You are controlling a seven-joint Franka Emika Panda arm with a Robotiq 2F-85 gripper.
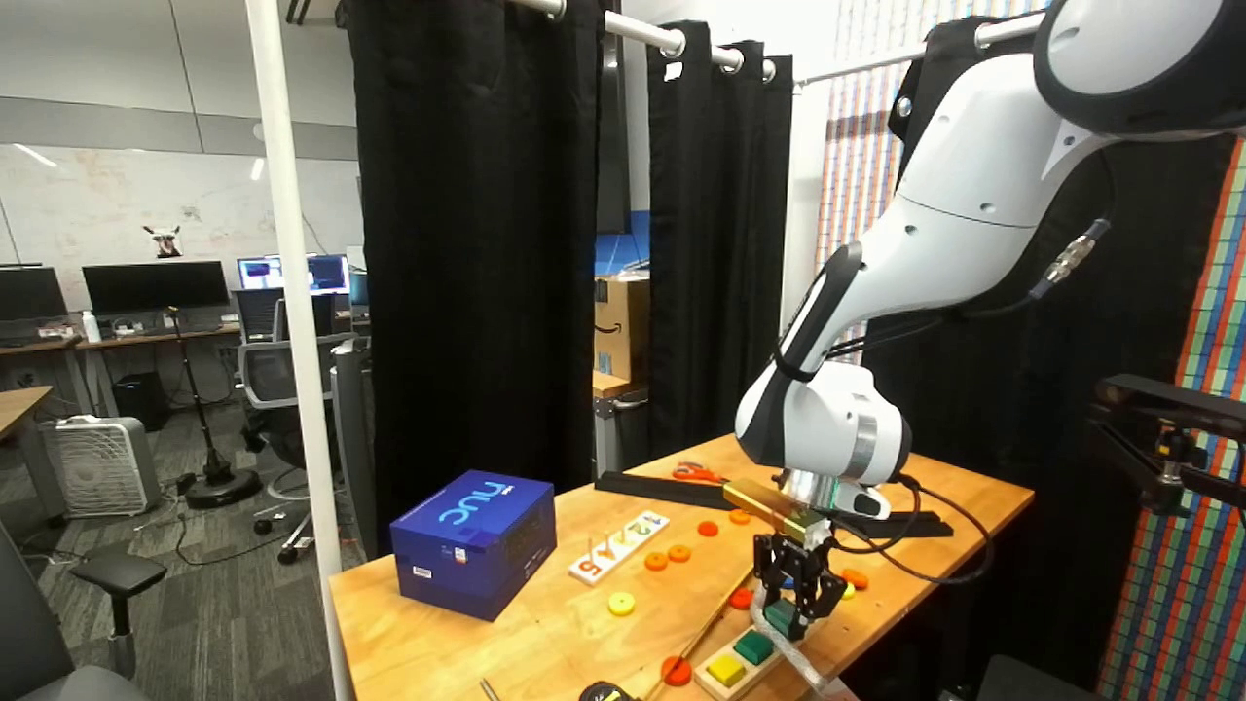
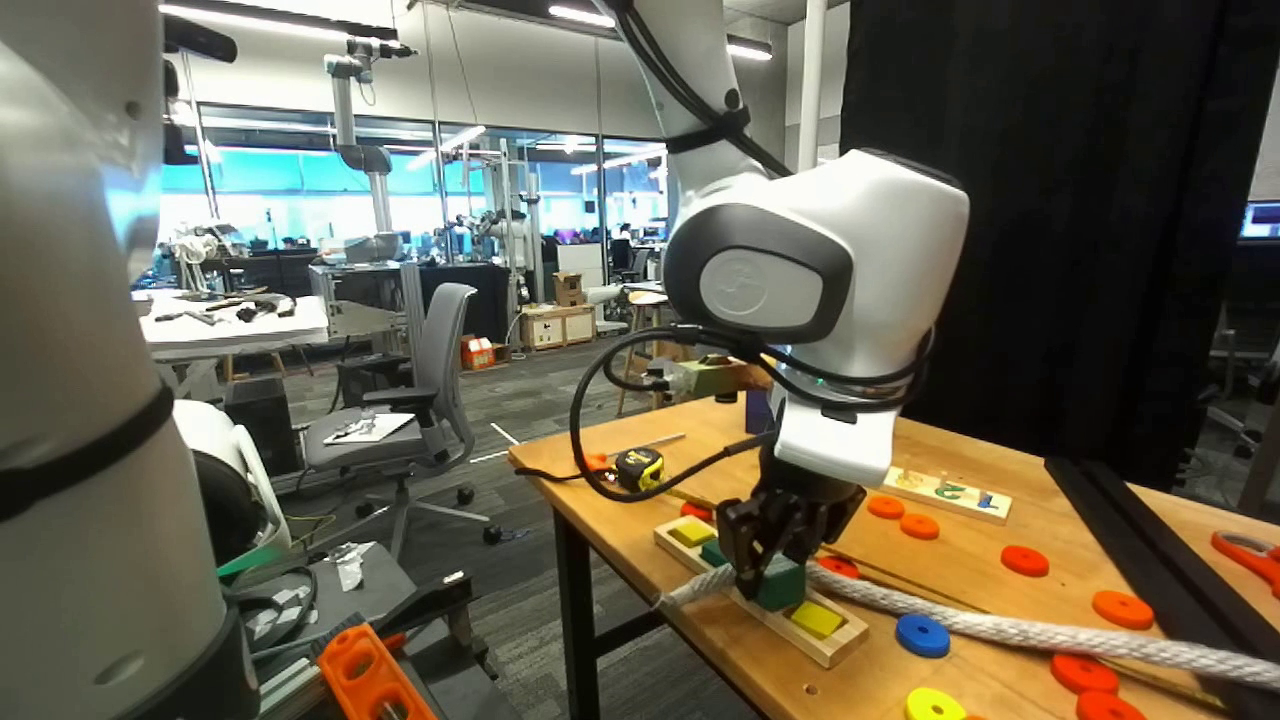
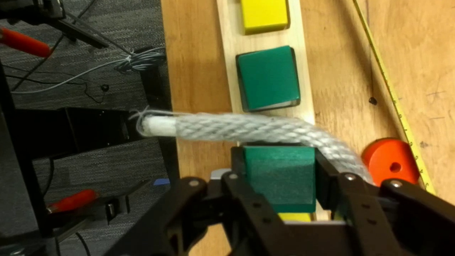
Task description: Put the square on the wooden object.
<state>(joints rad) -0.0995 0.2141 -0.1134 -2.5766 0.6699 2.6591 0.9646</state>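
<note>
Green square (image 3: 279, 185) is clamped by the gripper (image 3: 279, 160), rope (image 3: 227, 128) crossing over the wooden board (image 3: 259, 42) beside it.

Could not trace the light-wood board (image 3: 262, 41) behind braided rope (image 3: 245, 128) or past the wrist view's top edge.

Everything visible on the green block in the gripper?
The green block is square, plain, possibly painted wood, greyer mid-face. The gripper clamps two opposite sides, holding it over the wooden board near an end yellow block. The rope runs alongside; whether the block touches rope or board, I can't tell.
</note>
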